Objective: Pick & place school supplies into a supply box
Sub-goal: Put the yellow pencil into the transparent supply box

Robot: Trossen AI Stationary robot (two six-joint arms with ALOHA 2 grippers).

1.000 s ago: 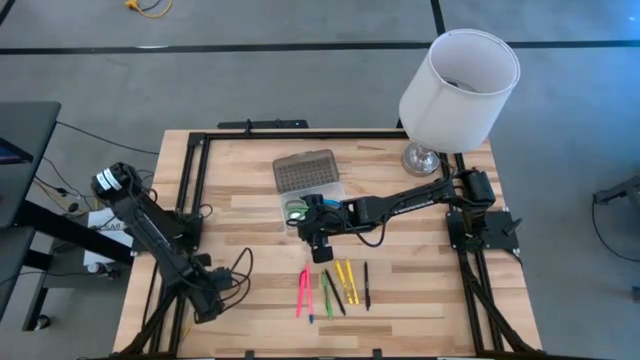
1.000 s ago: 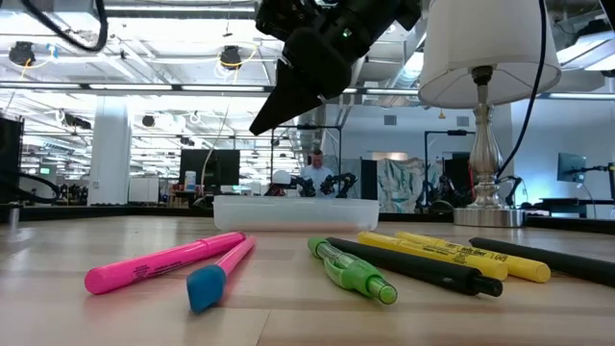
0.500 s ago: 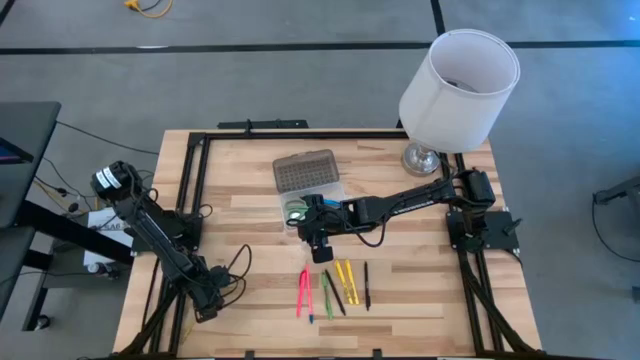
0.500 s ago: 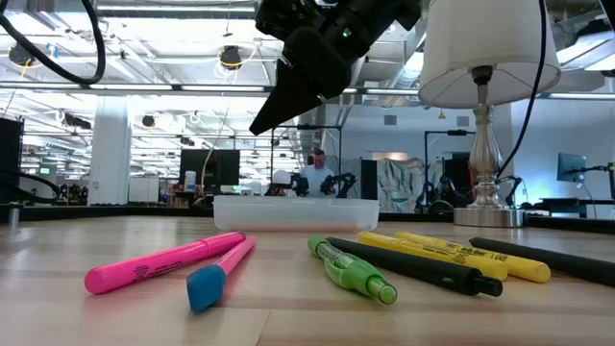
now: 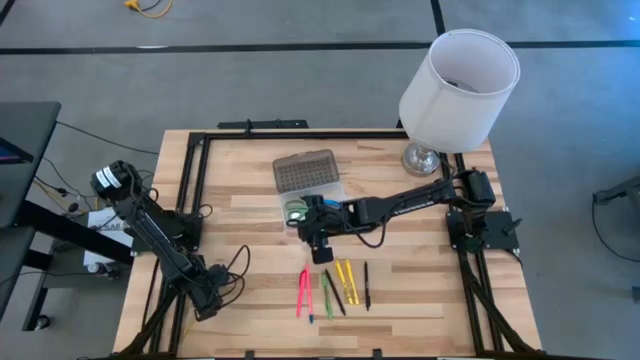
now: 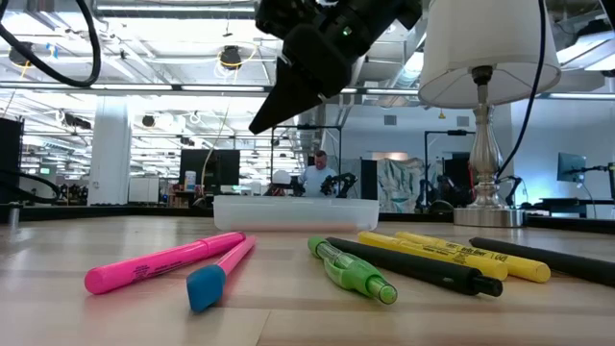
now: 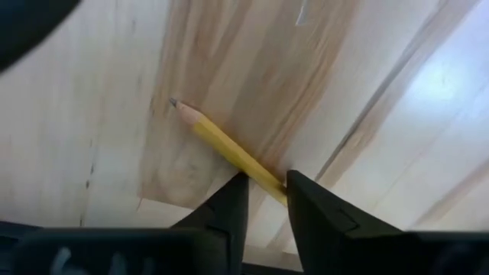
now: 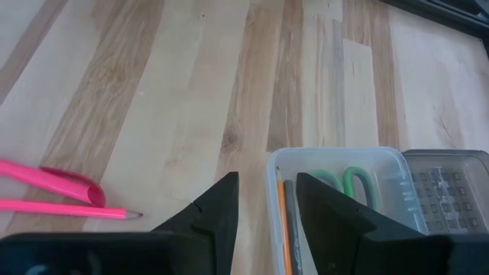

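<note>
Two dark grippers at work: left gripper (image 7: 266,200) low at the wooden table's (image 5: 250,205) seven o'clock corner, fingers parted around a yellow wooden pencil (image 7: 228,148); right gripper (image 8: 266,205) parted and empty above the clear plastic supply box (image 5: 310,198), centre, green-handled scissors (image 8: 348,182) inside; loose pens (image 5: 335,287) toward six o'clock.

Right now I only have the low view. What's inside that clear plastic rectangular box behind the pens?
Observer: Green-handled scissors, an orange pencil and a dark pen lie in the clear plastic box.
Operator: Is anything being carried above it?
Observer: No, the right gripper is open and empty.
Operator: Where's the other arm?
Observer: The left gripper is down at a yellow wooden pencil, near the wooden table edge on its own side.
</note>
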